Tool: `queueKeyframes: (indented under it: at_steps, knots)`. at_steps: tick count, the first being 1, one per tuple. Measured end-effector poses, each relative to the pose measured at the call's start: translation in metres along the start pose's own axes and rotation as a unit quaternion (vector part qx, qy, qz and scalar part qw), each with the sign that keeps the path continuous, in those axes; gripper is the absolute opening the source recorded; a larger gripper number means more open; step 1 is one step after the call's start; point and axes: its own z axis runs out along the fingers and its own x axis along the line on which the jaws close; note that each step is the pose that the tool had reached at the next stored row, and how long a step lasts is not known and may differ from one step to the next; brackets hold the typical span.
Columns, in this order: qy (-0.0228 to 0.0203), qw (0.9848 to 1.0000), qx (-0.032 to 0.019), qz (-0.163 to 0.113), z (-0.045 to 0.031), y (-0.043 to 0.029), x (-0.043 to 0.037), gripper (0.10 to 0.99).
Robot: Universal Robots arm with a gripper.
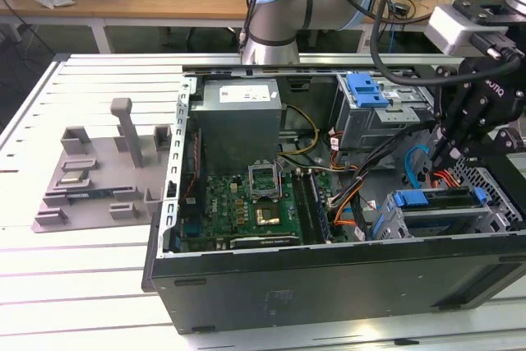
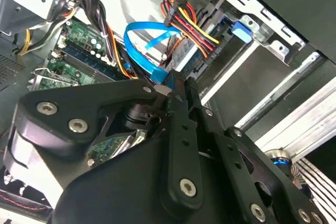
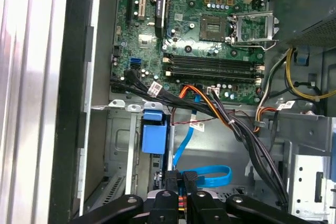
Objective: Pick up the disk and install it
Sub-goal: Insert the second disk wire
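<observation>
On the white slatted table (image 1: pixel 82 285) in the exterior view, a big black open computer case (image 1: pixel 329 285) is lying on its side. A grey plastic stand with upright posts (image 1: pixel 107 178) is sitting beside it, at the exterior view's left. A green circuit board (image 1: pixel 246 203) is lying inside the case. The silver and blue robot arm (image 1: pixel 279 14) is reaching over from behind. Its black gripper (image 1: pixel 442 156) is hanging over the corner of the case at the exterior view's right. The flat disk with the blue plastic frame (image 1: pixel 440 200) is sitting in the grey metal cage right under the gripper's tips. A blue plastic latch (image 1: pixel 366 90) is sitting on another grey cage further back.

Over in the second wrist view, the gripper (image 2: pixel 176 85) is pointing at the end of the disk (image 2: pixel 226 27), where a bundle of red, yellow and black wires (image 2: pixel 189 22) is plugging in. A flat bright blue cable (image 2: pixel 139 45) is looping just beside the tips. The black fingers (image 2: pixel 181 124) are sitting close together, with only a thin gap.

Down in the first wrist view, the gripper (image 3: pixel 181 178) is looking just as narrow. The blue end of the disk (image 3: pixel 154 137) is sitting in the cage near it, and the green circuit board (image 3: pixel 210 24) is lying further off
</observation>
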Motion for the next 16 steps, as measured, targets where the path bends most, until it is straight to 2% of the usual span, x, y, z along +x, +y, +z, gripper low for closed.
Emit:
queueKeyframes:
  at_steps: [1,3,4,8,16]
  knots:
    - [0.0012,1.0000,-0.0001,0.000,0.0004,0.0001,0.0018,0.161]
    - [0.0075,1.0000,-0.0007,0.000,0.0013,-0.0010,0.0033,0.161]
    - [0.0092,1.0000,-0.0009,0.000,0.0022,-0.0022,0.0035,0.161]
    - [0.0106,0.9999,-0.0014,0.000,0.0128,-0.0082,0.0040,0.161]
    - [0.0140,0.9999,-0.0017,0.000,0.0190,-0.0098,0.0081,0.161]
